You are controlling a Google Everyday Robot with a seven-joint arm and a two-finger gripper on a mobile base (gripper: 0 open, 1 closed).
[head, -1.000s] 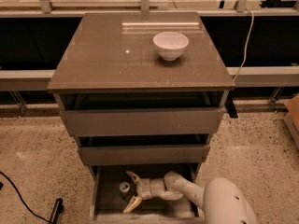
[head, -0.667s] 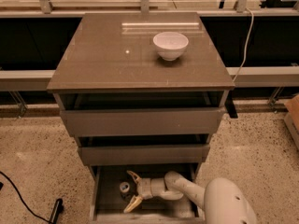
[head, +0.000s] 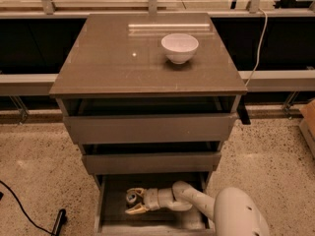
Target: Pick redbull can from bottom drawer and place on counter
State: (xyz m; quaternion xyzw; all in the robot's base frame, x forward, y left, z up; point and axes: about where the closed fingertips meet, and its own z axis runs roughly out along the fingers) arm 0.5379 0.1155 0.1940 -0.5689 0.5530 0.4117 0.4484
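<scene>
The redbull can [head: 131, 197] stands upright on the floor of the open bottom drawer [head: 114, 219], at its left side, showing its shiny round top. My gripper [head: 134, 201] reaches into the drawer from the right. It is open, with one finger behind the can and one in front, so the can sits between the fingertips. The counter [head: 118, 58] is the glossy grey-brown top of the cabinet above.
A white bowl [head: 179, 47] stands on the counter at the back right. The two upper drawers [head: 147, 128] are slightly open and overhang the bottom drawer. A black cable [head: 19, 205] lies on the speckled floor to the left.
The gripper has moved slightly left toward the can, and its fingers now stand closer together around it. The can and the bowl have not moved.
</scene>
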